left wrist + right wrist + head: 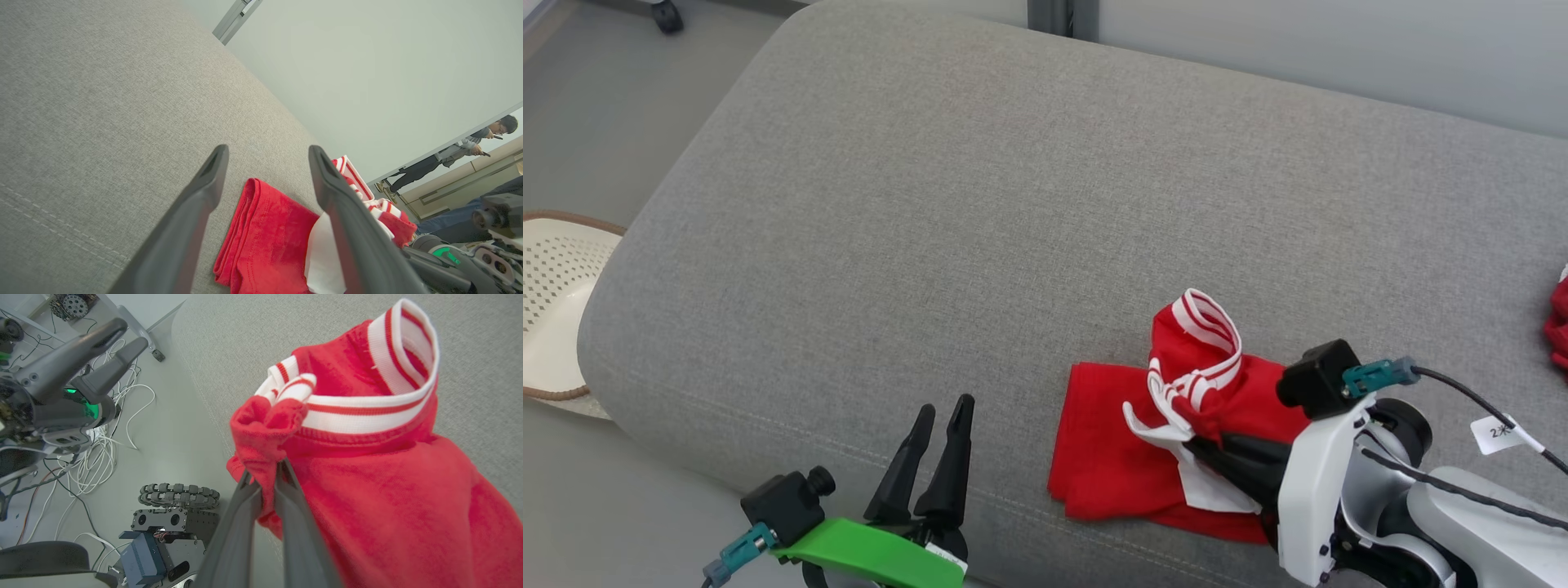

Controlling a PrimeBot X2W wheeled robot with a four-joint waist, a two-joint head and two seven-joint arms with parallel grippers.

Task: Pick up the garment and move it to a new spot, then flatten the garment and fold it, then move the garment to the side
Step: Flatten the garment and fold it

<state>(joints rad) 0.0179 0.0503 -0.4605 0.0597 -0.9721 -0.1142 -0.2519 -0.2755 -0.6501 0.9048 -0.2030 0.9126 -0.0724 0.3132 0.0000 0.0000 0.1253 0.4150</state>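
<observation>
The right hand (263, 473) clamped the red garment (388, 498); the left hand (943, 412) stood apart, its wrist view catching a person (441, 161) at right.

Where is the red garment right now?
In the head view the red garment lies lower right on the grey cushion, near its front edge, pinched by the right pincer, the open left pincer to its left.

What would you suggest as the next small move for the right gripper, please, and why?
Probably raise the right gripper slightly, so the garment can be carried aside. It is shut on a fold of the red garment beside its striped collar; the garment looks folded on the grey cushion, and the left gripper hangs open, apart from it.
</observation>
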